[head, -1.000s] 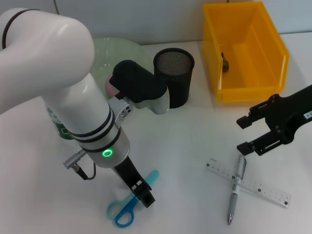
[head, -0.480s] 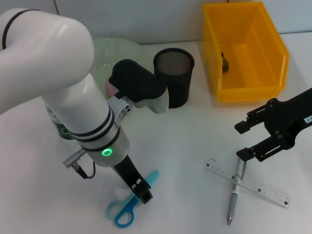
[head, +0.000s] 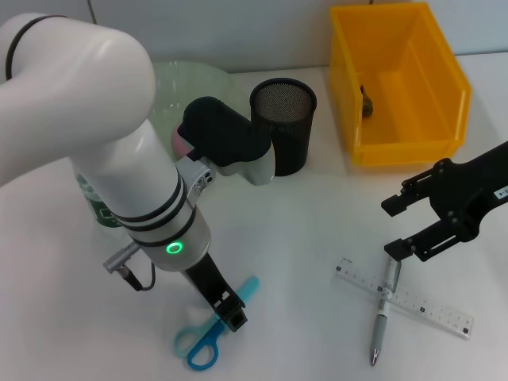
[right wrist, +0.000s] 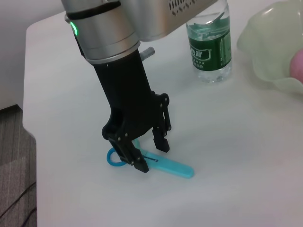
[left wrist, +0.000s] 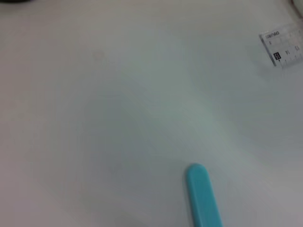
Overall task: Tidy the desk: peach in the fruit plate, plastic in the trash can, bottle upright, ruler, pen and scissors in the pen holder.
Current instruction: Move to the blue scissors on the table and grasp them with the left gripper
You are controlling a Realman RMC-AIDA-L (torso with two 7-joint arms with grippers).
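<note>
- On the far left stood the bottle, upright on the desk, mostly hidden behind the left arm in the head view.
- Just behind it lay the pale green plate, with a bit of pink peach showing at the arm's edge.
- The left gripper was down at the scissors, its fingers spread apart and straddling the blue blades, one on each side; whether they touched the desk I could not tell.
- The scissors lay flat near the front edge, handles towards the robot, the closed tip pointing away.
- The black mesh holder stood upright behind, near the plate.
- Right of it sat the yellow bin with a small dark scrap inside.
- The ruler lay flat at the front right, the pen crossing over it.
- The right gripper hovered well above the desk, its fingers parted and holding nothing.
</note>
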